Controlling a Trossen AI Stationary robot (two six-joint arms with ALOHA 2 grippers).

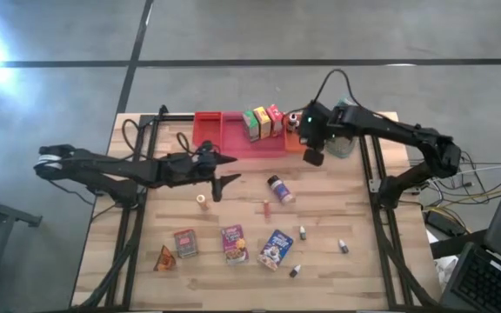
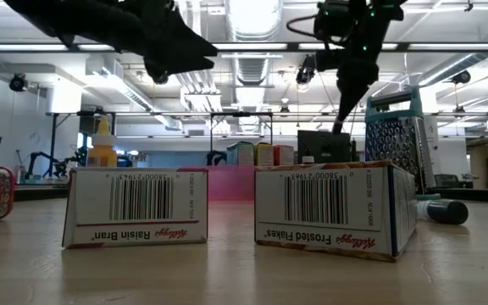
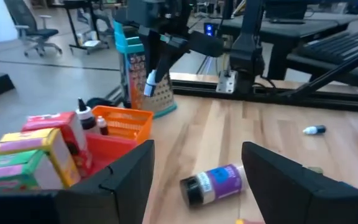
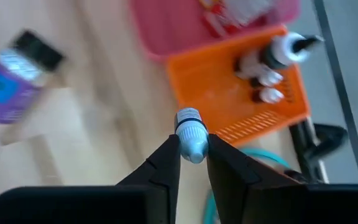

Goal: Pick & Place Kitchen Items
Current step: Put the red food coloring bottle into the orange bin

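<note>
The right wrist view shows us the right tool [image 4: 192,149] pinching a small blue-capped bottle [image 4: 190,133] above the orange bin [image 4: 229,99], which holds 3 bottles. From above we count 3 boxes [image 1: 262,123] in the red tray [image 1: 211,130]; the left tool [image 1: 224,171] hangs wide, empty, over the bench [image 1: 337,278].

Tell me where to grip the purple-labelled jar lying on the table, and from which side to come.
Take the purple-labelled jar across its labelled middle, coming straight down from above. It lies on its side on bare table with its dark cap at one end, so fingers set crosswise to its long axis should close on the round body. The open left gripper hovers nearest.
</note>
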